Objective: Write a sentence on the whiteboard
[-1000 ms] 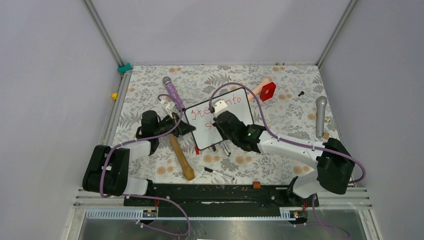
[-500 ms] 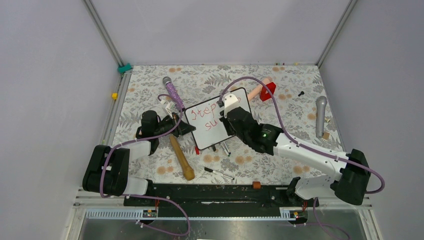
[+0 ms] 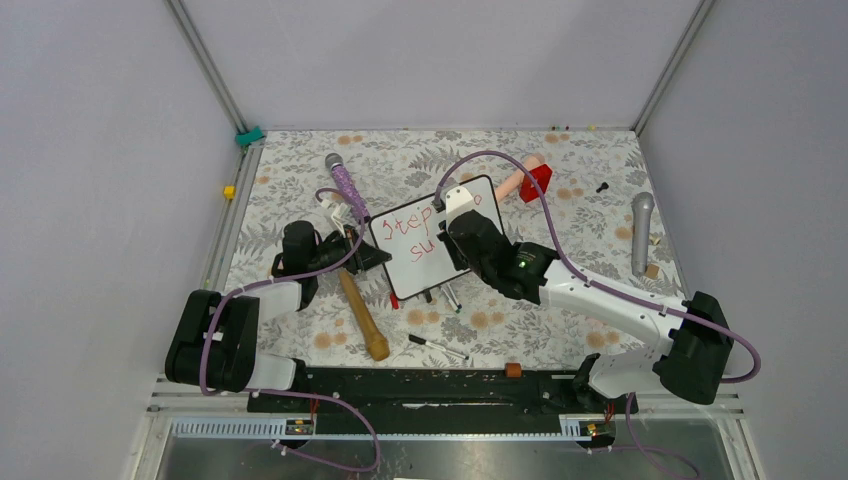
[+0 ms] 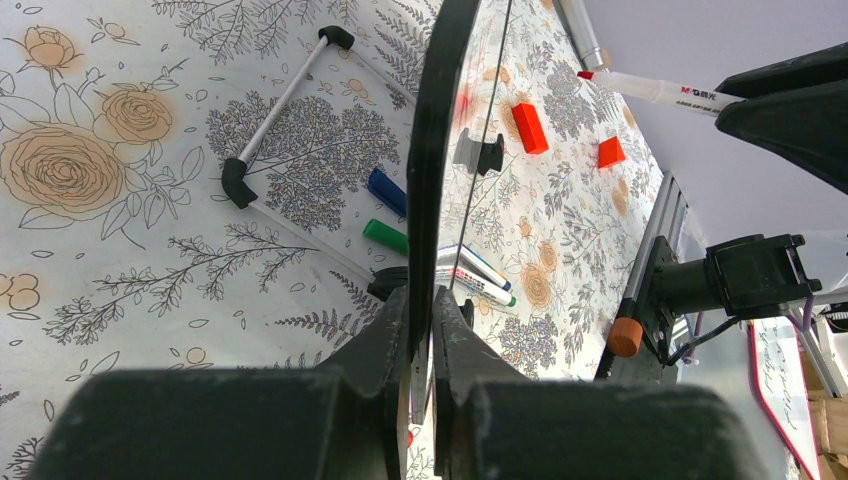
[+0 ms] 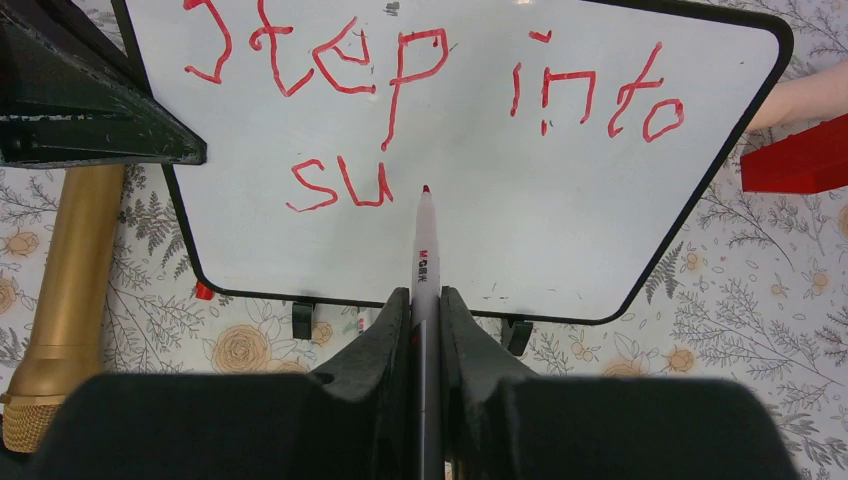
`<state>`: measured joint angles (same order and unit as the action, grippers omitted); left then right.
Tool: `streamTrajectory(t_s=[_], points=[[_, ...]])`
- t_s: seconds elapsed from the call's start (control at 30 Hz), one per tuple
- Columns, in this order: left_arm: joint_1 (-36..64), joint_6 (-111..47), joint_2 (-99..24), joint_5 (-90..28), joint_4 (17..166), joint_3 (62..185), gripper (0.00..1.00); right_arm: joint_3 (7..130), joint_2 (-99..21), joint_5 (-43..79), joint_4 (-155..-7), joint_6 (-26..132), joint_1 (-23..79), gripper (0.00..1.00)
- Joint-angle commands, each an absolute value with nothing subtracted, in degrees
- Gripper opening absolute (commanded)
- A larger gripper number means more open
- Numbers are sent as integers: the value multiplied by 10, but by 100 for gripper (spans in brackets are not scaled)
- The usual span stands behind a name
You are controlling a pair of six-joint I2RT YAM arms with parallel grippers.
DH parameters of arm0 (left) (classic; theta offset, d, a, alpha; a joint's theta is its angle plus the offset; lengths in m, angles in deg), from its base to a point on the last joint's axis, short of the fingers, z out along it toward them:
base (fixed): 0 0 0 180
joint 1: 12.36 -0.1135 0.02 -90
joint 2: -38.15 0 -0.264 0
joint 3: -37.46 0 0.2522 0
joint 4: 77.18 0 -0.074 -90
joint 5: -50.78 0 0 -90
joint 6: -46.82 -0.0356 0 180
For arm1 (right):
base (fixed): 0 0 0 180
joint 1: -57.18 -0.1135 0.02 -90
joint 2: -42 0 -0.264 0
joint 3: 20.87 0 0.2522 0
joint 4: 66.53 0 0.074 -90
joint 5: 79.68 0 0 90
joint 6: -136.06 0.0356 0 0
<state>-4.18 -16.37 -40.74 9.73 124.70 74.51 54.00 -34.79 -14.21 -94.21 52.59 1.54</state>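
The whiteboard [image 3: 408, 268] stands tilted on the floral table, its white face [image 5: 560, 200] filling the right wrist view. The sentence [image 5: 400, 70] reads "step into" in red, with "su" beneath it. My right gripper [image 5: 425, 295] is shut on a red marker [image 5: 424, 250], whose tip is held off the board just right of the "u". From above, that gripper [image 3: 455, 235] hangs over the board's right half. My left gripper [image 4: 425, 300] is shut on the board's black frame [image 4: 430, 150], seen edge-on. From above it [image 3: 365, 255] grips the board's left edge.
A gold microphone [image 3: 362, 315] lies beside the left gripper, a purple one [image 3: 345, 180] behind it, a grey one [image 3: 640, 230] at far right. A red block [image 3: 535, 182] sits by the board's far corner. Loose markers [image 3: 445, 297] and a black pen [image 3: 437, 346] lie in front.
My right gripper has risen with the marker, and the "u" after the "s" has come into view. The left gripper and the board have stayed put.
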Motion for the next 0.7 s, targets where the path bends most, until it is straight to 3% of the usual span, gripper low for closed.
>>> streamTrajectory(t_s=[0.0,0.67], points=[[-48,-188,-418,32,1221,754,0,526,-344,-149,-907,529,22,0],[-47,-187,-420,33,1223,754,0,524,-345,-114,-922,536,25,0]])
